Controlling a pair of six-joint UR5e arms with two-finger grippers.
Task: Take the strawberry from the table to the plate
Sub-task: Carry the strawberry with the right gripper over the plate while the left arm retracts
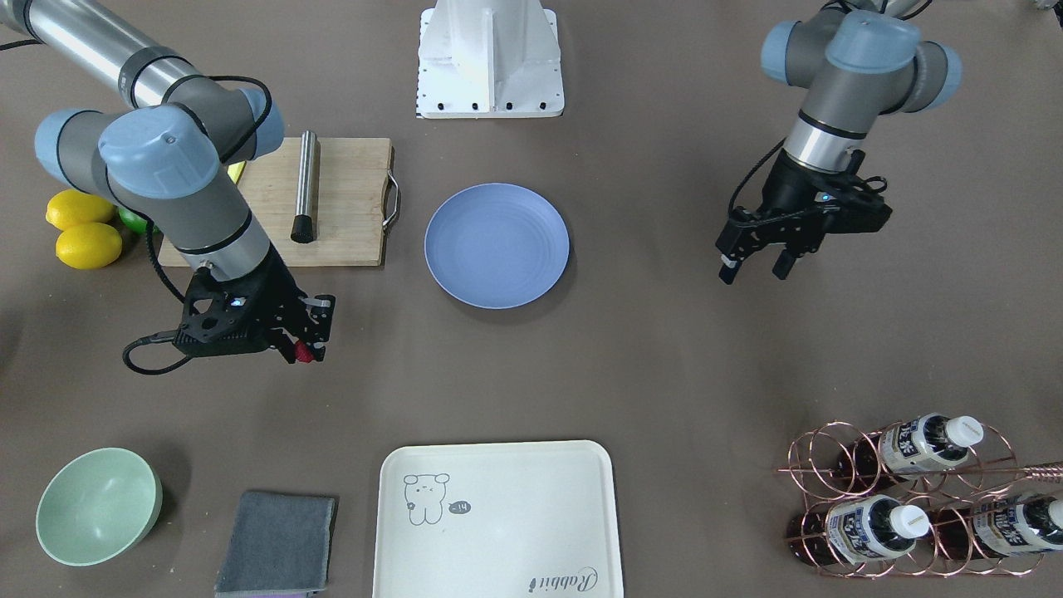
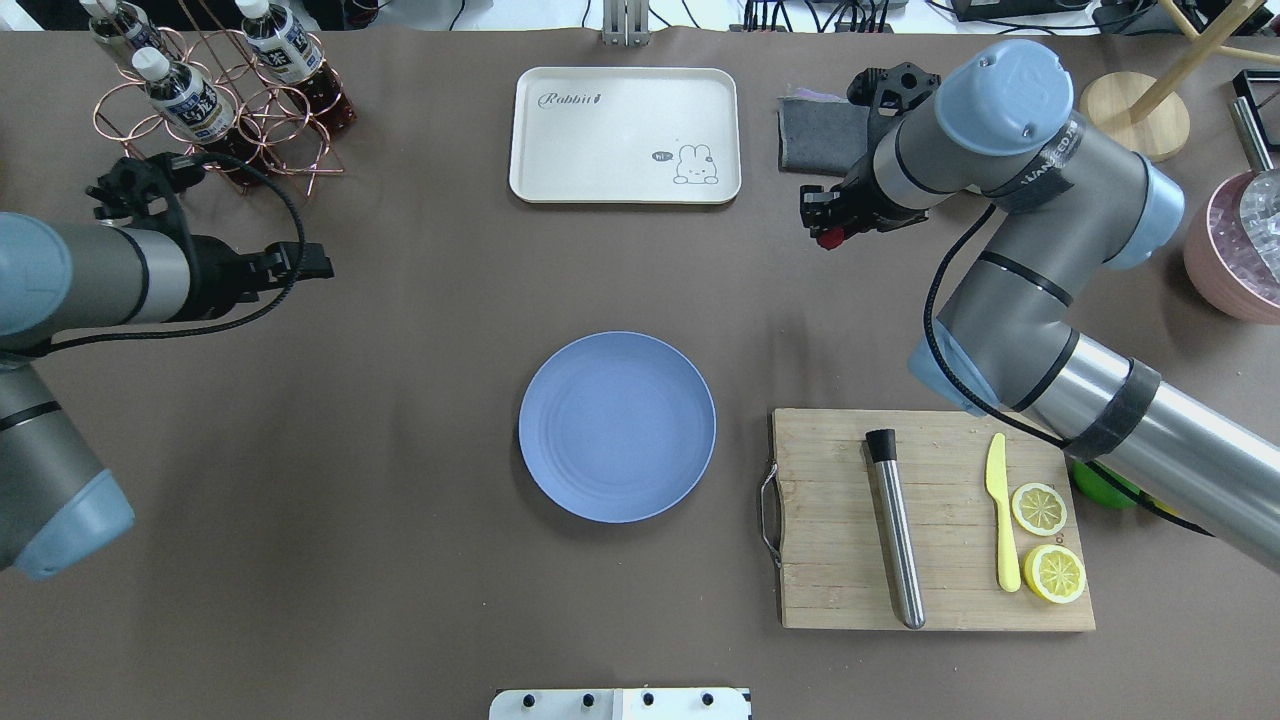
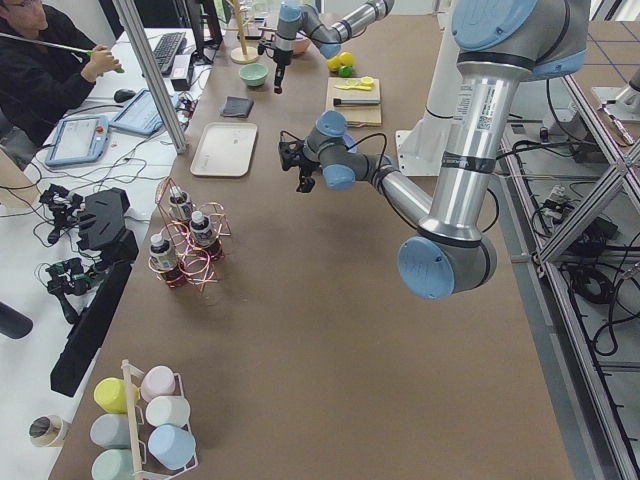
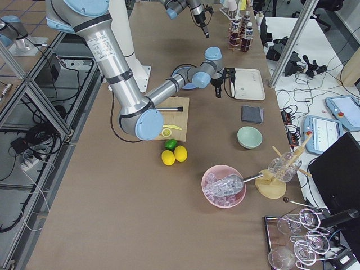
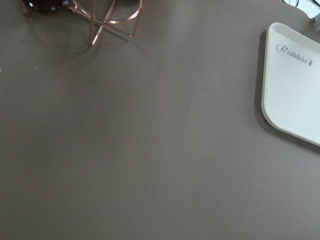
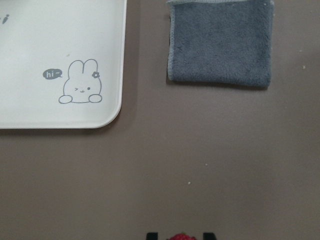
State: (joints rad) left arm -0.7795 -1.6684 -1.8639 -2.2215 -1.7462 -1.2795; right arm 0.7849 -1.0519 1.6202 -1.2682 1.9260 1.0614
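Observation:
The strawberry (image 1: 303,353) is a small red berry held between the fingers of my right gripper (image 1: 309,342), which is shut on it and raised above the table (image 1: 664,374). The overhead view shows this gripper (image 2: 826,228) with the strawberry (image 2: 828,238) beyond and to the right of the blue plate (image 2: 617,427), near the grey cloth. In the right wrist view the berry (image 6: 179,236) peeks in at the bottom edge. The plate (image 1: 497,245) holds nothing. My left gripper (image 1: 754,267) hangs open over bare table on the other side, with nothing between its fingers.
A cream tray (image 2: 625,135) and a grey cloth (image 2: 818,135) lie beyond the plate. A cutting board (image 2: 930,520) carries a steel muddler, a yellow knife and lemon halves. Also here are a bottle rack (image 2: 215,95), a mint bowl (image 1: 98,505) and whole lemons (image 1: 83,232).

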